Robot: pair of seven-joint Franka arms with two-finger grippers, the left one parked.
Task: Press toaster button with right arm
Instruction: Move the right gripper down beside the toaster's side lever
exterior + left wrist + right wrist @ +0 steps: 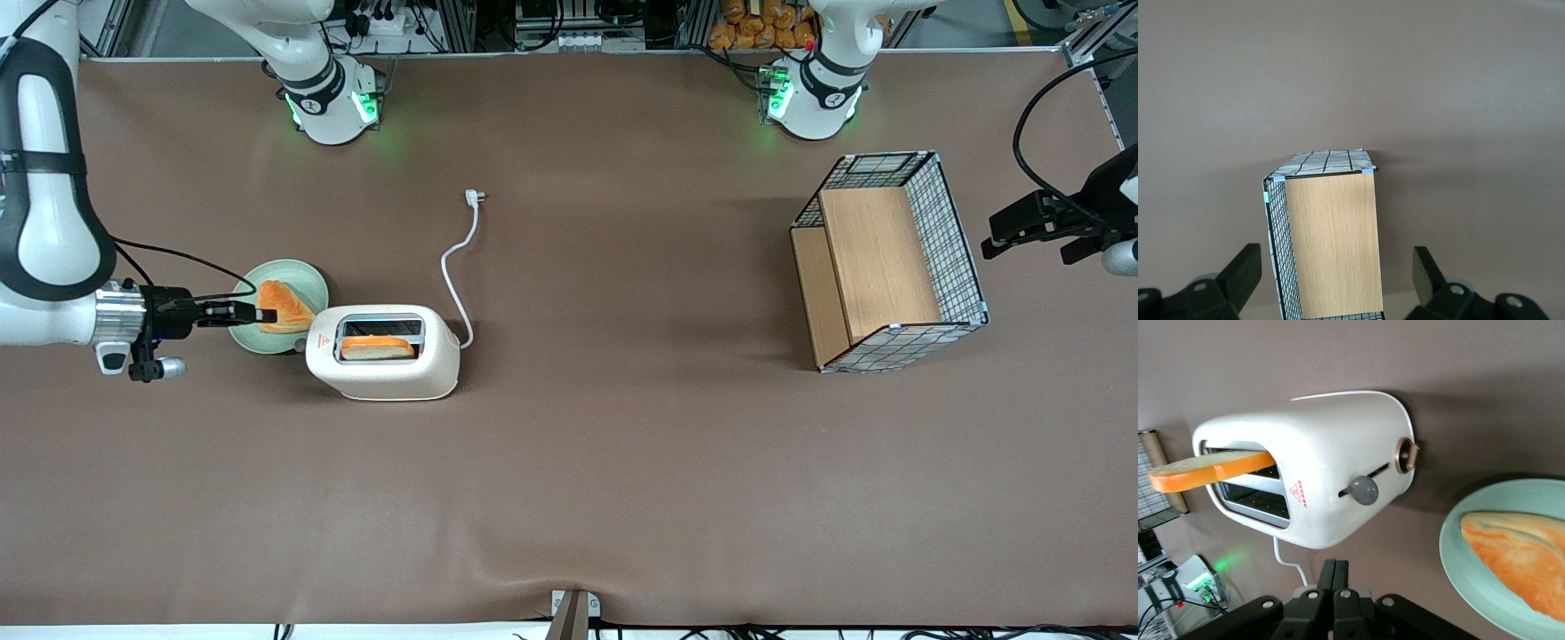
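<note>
Two views: the working gripper and the toaster are shown from the front and from the right wrist.
Right arm (44, 267): seen at the working arm's end of the table, forearm slanted down, pointed toward the toaster.
Gripper (264, 314): fingers pressed together, nothing held between them; tips are hung over the plate, just short of the toaster's narrow end, no contact seen.
Gripper, wrist view (1334, 577): the two fingers are seen closed flush against each other, aimed at the toaster's end face, a gap left between.
Plate (309, 277): pale green, set just beside the toaster's narrow end, toward the working arm's end.
Toast on plate (283, 308): one slice, partly covered by the fingers in the front view.
Toaster (384, 366): cream-white, stood upright on the brown table (622, 462).
Slice in slot (378, 348): held in the slot nearer the front camera; the other slot is seen unfilled.
Toaster button (1364, 490): grey knob on a slot of the end face, beside a small red mark (1298, 491); a copper-rimmed dial (1406, 455) is seen on the same face.
Cord (459, 267): white, run from the toaster away from the front camera, plug (474, 196) lying loose.
Wire basket (892, 260): wood-lined, lying toward the parked arm's end, well apart from the toaster.
</note>
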